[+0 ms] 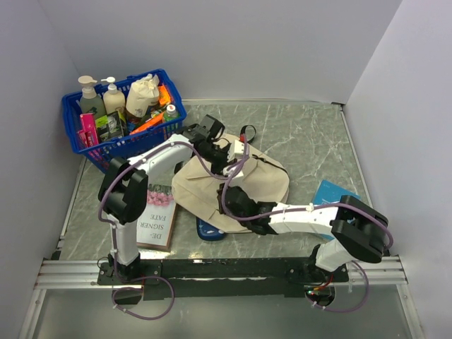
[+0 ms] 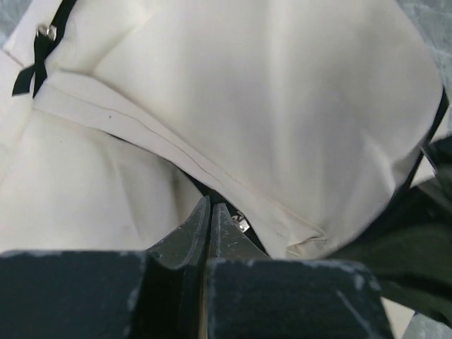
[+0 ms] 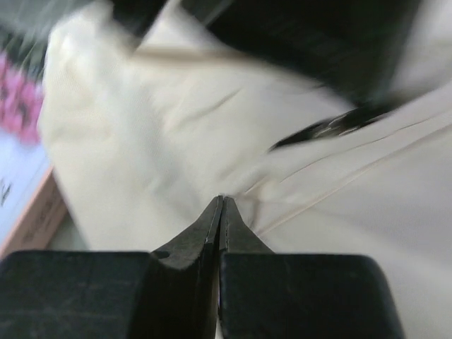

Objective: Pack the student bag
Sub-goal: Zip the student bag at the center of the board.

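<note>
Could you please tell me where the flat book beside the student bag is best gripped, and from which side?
The book lies flat, its far end crowded by the student bag, so I would probably take its free near short edge, coming in low from the near side.

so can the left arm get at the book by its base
Probably, once it pulls back: the book lies bare and close by, but the left gripper is shut against the student bag.

Probably lab cell: plain white walls (image 1: pixel 212 42), marbled table (image 1: pixel 304 134), mounting rail (image 1: pixel 233 270).
</note>
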Controlling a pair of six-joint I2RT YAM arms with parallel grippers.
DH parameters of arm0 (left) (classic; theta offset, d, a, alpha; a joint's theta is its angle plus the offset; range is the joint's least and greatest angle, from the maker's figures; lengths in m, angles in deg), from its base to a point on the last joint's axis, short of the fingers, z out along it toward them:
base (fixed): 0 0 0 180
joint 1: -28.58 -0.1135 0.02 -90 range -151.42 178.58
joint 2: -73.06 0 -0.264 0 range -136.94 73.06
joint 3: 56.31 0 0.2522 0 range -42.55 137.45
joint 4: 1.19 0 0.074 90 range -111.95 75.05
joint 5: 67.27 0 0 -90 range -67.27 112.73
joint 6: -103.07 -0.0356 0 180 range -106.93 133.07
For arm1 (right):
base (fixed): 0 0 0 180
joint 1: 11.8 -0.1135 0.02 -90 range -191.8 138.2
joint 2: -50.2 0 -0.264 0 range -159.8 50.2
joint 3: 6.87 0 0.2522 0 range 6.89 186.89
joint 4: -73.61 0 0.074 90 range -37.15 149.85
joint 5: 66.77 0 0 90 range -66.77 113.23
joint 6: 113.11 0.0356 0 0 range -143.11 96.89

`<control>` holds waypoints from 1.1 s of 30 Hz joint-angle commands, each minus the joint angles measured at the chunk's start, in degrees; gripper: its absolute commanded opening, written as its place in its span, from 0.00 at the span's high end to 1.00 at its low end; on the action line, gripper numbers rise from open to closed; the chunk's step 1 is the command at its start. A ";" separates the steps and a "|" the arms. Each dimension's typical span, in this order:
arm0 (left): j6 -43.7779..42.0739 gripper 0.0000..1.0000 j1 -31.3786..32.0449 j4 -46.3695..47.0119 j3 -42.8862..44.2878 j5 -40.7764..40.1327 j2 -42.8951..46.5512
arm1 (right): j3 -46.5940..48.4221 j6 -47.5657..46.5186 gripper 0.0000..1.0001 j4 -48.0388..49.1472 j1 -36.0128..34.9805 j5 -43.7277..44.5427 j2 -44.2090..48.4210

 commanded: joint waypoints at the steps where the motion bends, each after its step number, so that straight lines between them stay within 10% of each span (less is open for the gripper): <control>1: 2.72 0.99 2.09 2.72 2.73 3.66 0.46 | -2.01 -6.80 1.00 -1.94 -3.77 -3.14 2.68; 10: 5.36 0.99 2.00 3.88 3.51 3.84 1.17 | -6.76 -3.99 1.00 -2.28 -3.77 0.71 5.84; 11: 4.93 0.99 2.09 2.91 4.65 3.84 0.82 | -6.67 -3.46 0.72 -2.99 -3.68 1.34 6.37; 14: 4.48 0.99 2.09 1.41 5.01 4.19 0.29 | -7.37 -3.02 0.32 -2.04 -2.72 3.01 8.83; 33: 5.54 0.99 2.70 0.00 1.85 7.00 5.12 | -5.97 -1.70 0.45 4.12 0.89 4.51 2.43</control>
